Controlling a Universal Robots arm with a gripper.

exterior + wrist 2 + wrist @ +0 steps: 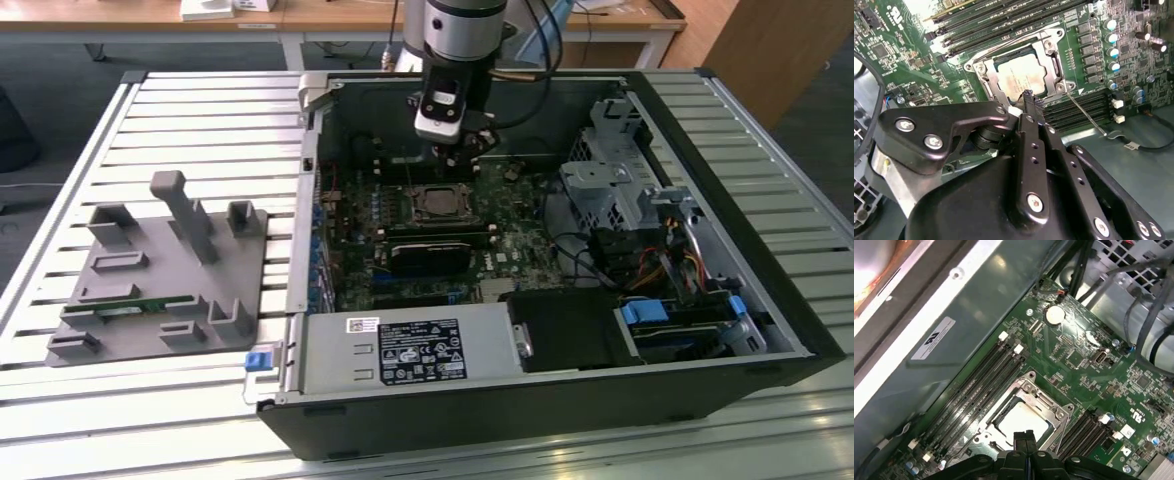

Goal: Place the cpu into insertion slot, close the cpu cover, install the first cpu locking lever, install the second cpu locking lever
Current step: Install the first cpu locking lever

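Note:
The cpu point(1018, 79) lies flat in the insertion slot point(438, 203) on the green board, its dull silver top showing in both wrist views point(1023, 421). The cpu cover point(1050, 54) lies down around it as a silver frame point(1030, 386). A thin metal locking lever point(1087, 115) sticks out from the socket's corner across the memory slots, away from the frame. My gripper point(1027, 94) hangs just above the socket's edge, fingers pressed together and holding nothing point(1024, 436). In the exterior view the gripper point(449, 152) stands right behind the socket.
Long black memory slots point(979, 385) flank the socket on both sides. The case wall point(944, 330) rises close behind it. A black card point(434, 255) sits in front, with a drive cage and cables point(627, 200) on the exterior view's right. A grey fixture point(167, 270) stands outside the case.

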